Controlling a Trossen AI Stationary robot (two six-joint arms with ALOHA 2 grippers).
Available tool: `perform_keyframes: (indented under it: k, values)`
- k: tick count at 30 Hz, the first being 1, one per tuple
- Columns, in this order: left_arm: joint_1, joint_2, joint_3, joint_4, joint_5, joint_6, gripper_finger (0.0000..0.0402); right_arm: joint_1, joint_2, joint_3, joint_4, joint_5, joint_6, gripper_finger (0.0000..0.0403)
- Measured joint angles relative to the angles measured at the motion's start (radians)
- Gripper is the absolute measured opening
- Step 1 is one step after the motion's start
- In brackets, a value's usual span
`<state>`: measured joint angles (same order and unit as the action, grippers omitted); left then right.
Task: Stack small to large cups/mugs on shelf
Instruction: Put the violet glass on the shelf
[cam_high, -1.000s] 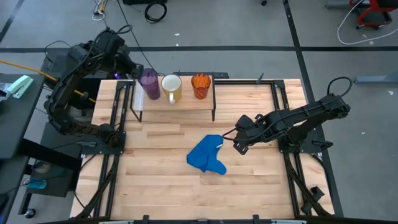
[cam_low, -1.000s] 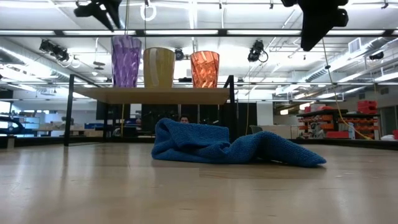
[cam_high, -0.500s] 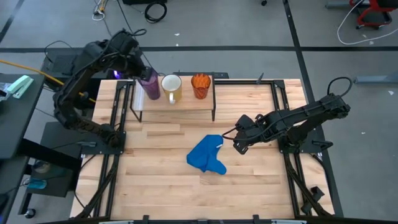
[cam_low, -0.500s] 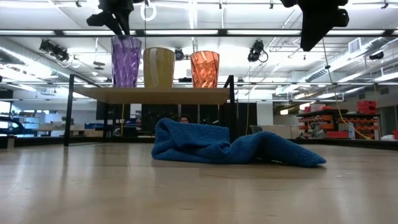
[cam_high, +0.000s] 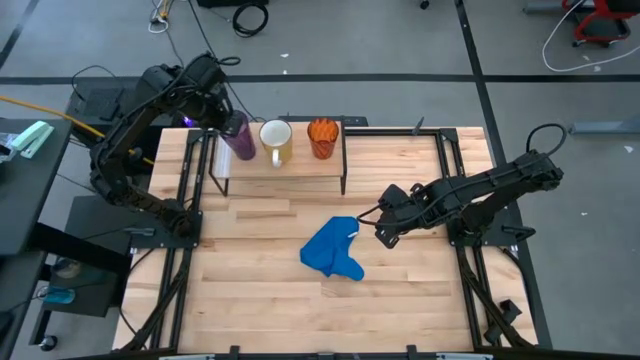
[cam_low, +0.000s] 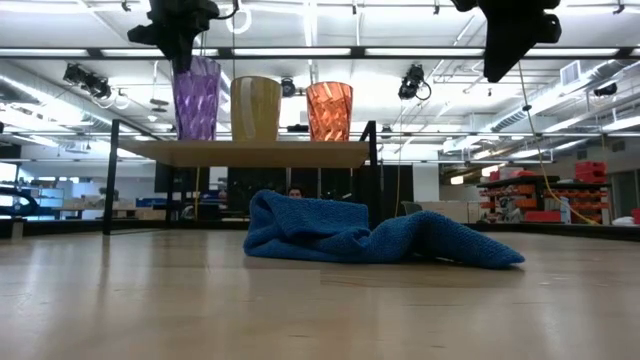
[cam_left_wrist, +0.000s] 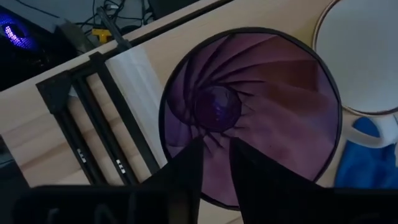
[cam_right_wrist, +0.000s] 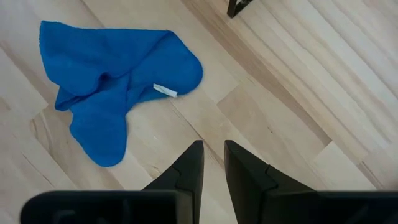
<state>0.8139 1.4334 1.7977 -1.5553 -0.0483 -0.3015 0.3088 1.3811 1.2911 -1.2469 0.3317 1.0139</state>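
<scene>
The purple tumbler (cam_high: 241, 140) stands at the left end of the shelf (cam_high: 300, 166), leaning a little toward the table's left; it also shows in the low view (cam_low: 196, 100). The yellow mug (cam_high: 275, 135) is in the middle and the orange cup (cam_high: 322, 135) on the right, both upright on their bases. My left gripper (cam_left_wrist: 216, 158) is over the tumbler's mouth, its fingers close together and dipping past the rim. My right gripper (cam_high: 382, 235) hangs part open and empty above the table, to the right of the blue cloth (cam_high: 332, 250). My left gripper comes at the tumbler from above, pointing down, with its part-open fingers (cam_left_wrist: 186, 168) just inside the mouth at the near rim (cam_left_wrist: 163, 134). They seem to push on the wall rather than pinch it. The tumbler's base stays on the shelf and it leans slightly.
The blue cloth (cam_right_wrist: 112, 81) lies crumpled on the tabletop in front of the shelf. Black frame rails (cam_high: 185, 170) run along the table's left and right sides. The shelf's white strip (cam_left_wrist: 134, 74) lies just left of the tumbler.
My left gripper has come down into the tumbler's mouth. The tumbler has shifted a little toward the table's left and now leans. The mug, the cup, the cloth and my right arm have kept still.
</scene>
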Motion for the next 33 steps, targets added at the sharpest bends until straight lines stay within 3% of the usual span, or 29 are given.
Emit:
perform_keyframes:
  k: [33]
  values:
    - [0.000, -0.060, 0.000, -0.016, 0.013, 0.024, 0.0074, 0.000, 0.000, 0.000, 0.000, 0.000, 0.013, 0.0071]
